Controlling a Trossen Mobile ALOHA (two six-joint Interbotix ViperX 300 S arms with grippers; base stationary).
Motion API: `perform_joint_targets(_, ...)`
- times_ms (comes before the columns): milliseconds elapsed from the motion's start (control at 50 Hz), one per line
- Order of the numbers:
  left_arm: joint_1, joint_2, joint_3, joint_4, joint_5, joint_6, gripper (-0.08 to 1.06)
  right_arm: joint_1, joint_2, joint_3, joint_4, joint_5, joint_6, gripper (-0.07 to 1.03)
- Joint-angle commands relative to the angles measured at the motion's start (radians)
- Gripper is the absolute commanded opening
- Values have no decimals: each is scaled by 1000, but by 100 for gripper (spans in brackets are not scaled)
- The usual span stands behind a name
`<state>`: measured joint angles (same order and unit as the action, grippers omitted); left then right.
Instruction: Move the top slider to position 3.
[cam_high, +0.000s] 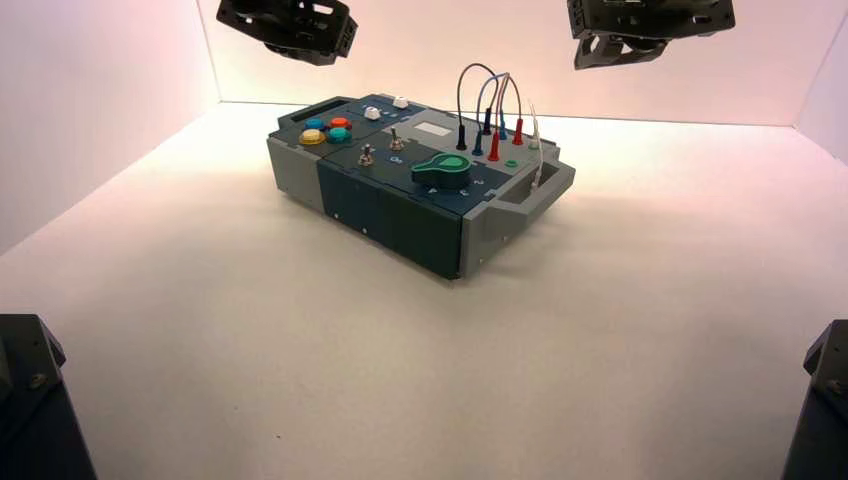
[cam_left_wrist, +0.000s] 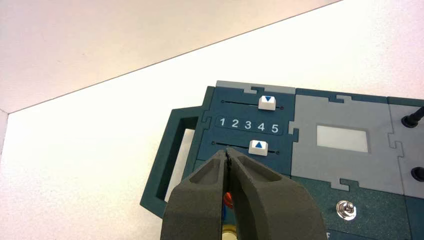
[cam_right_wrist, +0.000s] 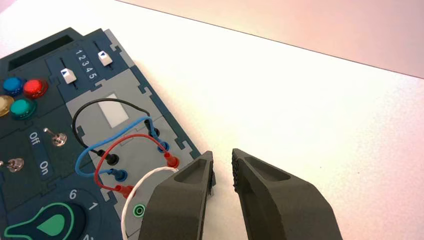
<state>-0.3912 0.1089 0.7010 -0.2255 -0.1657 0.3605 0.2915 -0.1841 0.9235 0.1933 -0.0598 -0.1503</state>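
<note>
The left gripper (cam_left_wrist: 228, 156) has its fingers (cam_left_wrist: 200, 195) pressed together, tips hanging just above the box beside the nearer of two white sliders. The top slider (cam_left_wrist: 267, 102) sits in the far slot by the box's back edge, its blue arrow pointing at the printed row 1 2 3 4 5 between the slots, roughly over the gap between 4 and 5; the lower slider (cam_left_wrist: 258, 147) rests about under the 4. The right gripper (cam_right_wrist: 223, 167) holds its fingers (cam_right_wrist: 272, 200) slightly spread, gripping nothing, above the wired end of the box (both arms hang high over its far side in the high view). Below it, black, blue and red wires (cam_right_wrist: 111, 145) loop between sockets on a grey panel (cam_right_wrist: 100, 130) around a white window (cam_right_wrist: 114, 112), and a white wire hangs with one end loose. The box (cam_high: 400, 215) stands turned on the white counter (cam_high: 300, 350), carrying four coloured push buttons (cam_high: 326, 130), two silver toggle switches (cam_right_wrist: 56, 138) labelled Off and On, and a green dial (cam_high: 443, 172).
</note>
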Motion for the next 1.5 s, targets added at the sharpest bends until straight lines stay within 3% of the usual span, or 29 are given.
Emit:
perform_joint_targets(20, -3, -15, -15, 2, -11, 3, -3, 2, -21, -11, 0, -11, 0, 23)
perform_joint_targets(740, -5, -20, -23, 3, 3, 3, -3, 2, -20, -9, 0, -11, 2, 23)
perform_joint_targets(960, -44, -48, -38, 3, 46, 3, -3, 2, -20, -9, 0, -11, 0, 23)
perform_joint_targets(1500, -112, 61, -158, 5, 129, 8, -3, 0, -18, -9, 0, -11, 0, 23)
